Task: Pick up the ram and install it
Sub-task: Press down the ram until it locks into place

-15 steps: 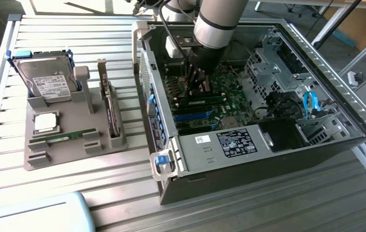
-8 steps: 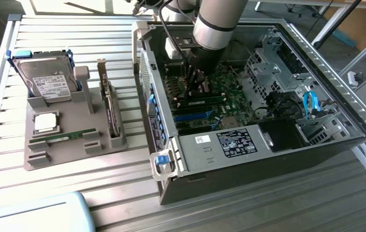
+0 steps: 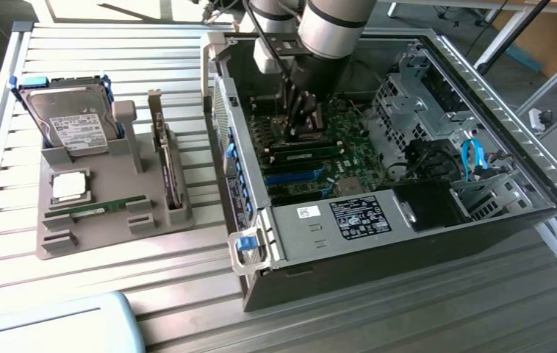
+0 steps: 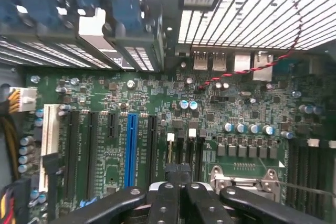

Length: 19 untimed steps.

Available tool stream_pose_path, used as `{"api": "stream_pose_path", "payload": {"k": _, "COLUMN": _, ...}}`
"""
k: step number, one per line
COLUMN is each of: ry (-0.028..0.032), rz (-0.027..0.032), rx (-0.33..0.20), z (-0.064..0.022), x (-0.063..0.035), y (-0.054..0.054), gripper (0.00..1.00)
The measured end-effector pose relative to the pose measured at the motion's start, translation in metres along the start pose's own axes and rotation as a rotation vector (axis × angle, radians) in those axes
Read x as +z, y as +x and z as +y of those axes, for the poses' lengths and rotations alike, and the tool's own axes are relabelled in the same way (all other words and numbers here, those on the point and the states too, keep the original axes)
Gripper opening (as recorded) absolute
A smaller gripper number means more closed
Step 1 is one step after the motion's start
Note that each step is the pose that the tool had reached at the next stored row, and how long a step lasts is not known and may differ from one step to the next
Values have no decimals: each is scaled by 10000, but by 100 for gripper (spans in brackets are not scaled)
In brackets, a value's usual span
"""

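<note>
**Item: arm at work in the open computer case (image 3: 514, 198).**

- Fingers (image 4: 165, 203): pressed together, clamping nothing that can be seen; the gripper (image 3: 303, 131) is lowered inside the case, close over the motherboard (image 4: 105, 93), with long dark slots and a blue slot (image 4: 131, 145) just ahead of the fingers; probably held low here because the memory slots lie on this board.
- The ram (image 3: 97, 209): thin green stick, standing on its long edge in a groove of the grey holder tray (image 3: 112, 243), well apart from the fingers and outside the case; the groove likely keeps it steady and easy to grasp.
- A second green stick (image 3: 306, 152): inside the case, just beside the fingers; whether it is seated cannot be told.
- Hard drive (image 3: 70, 121) and expansion card (image 3: 166, 162): upright in the same tray, far from the fingers.
- Tabletop (image 3: 82, 294): slatted metal, carrying the tray and case.
</note>
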State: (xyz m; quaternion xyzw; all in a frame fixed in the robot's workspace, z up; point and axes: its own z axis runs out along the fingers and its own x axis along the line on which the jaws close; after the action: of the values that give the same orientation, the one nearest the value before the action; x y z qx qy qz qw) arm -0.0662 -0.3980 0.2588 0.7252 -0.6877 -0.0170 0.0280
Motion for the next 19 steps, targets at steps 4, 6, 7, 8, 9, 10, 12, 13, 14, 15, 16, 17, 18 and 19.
{"api": "stream_pose_path", "payload": {"k": 4, "ry": 0, "rz": 1, "rx": 0, "z": 10, "x": -154, "y": 2, "gripper": 11}}
{"api": "stream_pose_path", "payload": {"k": 6, "ry": 2, "rz": -2, "rx": -1, "z": 2, "x": -169, "y": 3, "gripper": 11}}
{"api": "stream_pose_path", "payload": {"k": 7, "ry": -8, "rz": -2, "rx": 0, "z": -33, "x": -171, "y": 4, "gripper": 11}}
{"api": "stream_pose_path", "payload": {"k": 8, "ry": -25, "rz": -2, "rx": 1, "z": -74, "x": -170, "y": 7, "gripper": 11}}
{"api": "stream_pose_path", "payload": {"k": 9, "ry": -48, "rz": -4, "rx": -2, "z": -122, "x": -165, "y": 10, "gripper": 11}}
{"api": "stream_pose_path", "payload": {"k": 10, "ry": -74, "rz": -6, "rx": 0, "z": -175, "x": -160, "y": 13, "gripper": 11}}
{"api": "stream_pose_path", "payload": {"k": 12, "ry": -112, "rz": -7, "rx": -2, "z": -274, "x": -154, "y": 17, "gripper": 11}}
{"api": "stream_pose_path", "payload": {"k": 13, "ry": -125, "rz": -7, "rx": -1, "z": -316, "x": -153, "y": 19, "gripper": 11}}
{"api": "stream_pose_path", "payload": {"k": 14, "ry": -144, "rz": -8, "rx": -4, "z": -378, "x": -151, "y": 23, "gripper": 11}}
{"api": "stream_pose_path", "payload": {"k": 15, "ry": -158, "rz": -8, "rx": -3, "z": -425, "x": -150, "y": 25, "gripper": 11}}
{"api": "stream_pose_path", "payload": {"k": 16, "ry": -175, "rz": -8, "rx": -3, "z": -478, "x": -148, "y": 28, "gripper": 11}}
{"api": "stream_pose_path", "payload": {"k": 17, "ry": -189, "rz": -10, "rx": -4, "z": -523, "x": -146, "y": 30, "gripper": 11}}
{"api": "stream_pose_path", "payload": {"k": 18, "ry": -212, "rz": -11, "rx": -3, "z": -596, "x": -144, "y": 34, "gripper": 11}}
{"api": "stream_pose_path", "payload": {"k": 19, "ry": -232, "rz": -11, "rx": -3, "z": -662, "x": -144, "y": 38, "gripper": 11}}
